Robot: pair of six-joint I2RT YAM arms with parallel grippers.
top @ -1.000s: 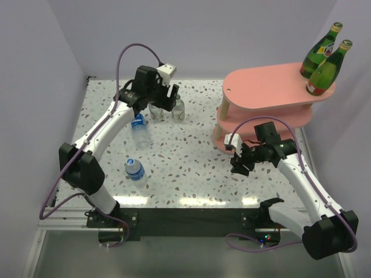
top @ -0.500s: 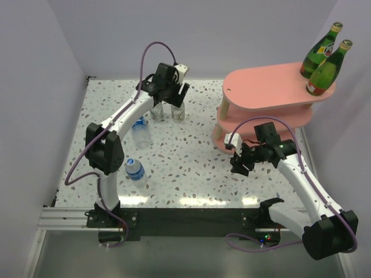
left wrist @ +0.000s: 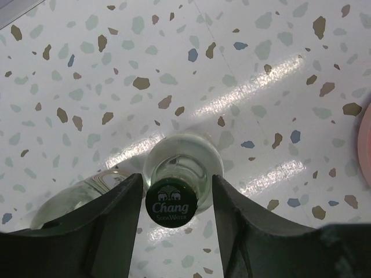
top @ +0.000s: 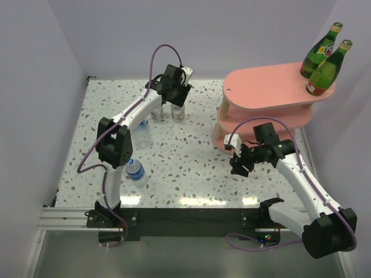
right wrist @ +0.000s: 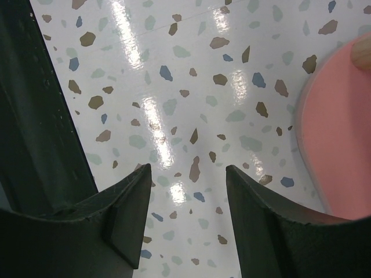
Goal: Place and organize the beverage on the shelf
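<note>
The left gripper (left wrist: 176, 186) half hides one clear bottle (left wrist: 78, 194); the shelf (right wrist: 339, 142) is cut off.

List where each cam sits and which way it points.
Top external: above and behind the bases, looking down on table and shelf; left arm, right arm show.
Left wrist: straight down on a green-capped bottle; left gripper fingers straddle its cap.
Right wrist: down on bare table beside the shelf edge; right gripper fingers show.
Shared: top and left wrist both show that bottle; top and right wrist the shelf.
</note>
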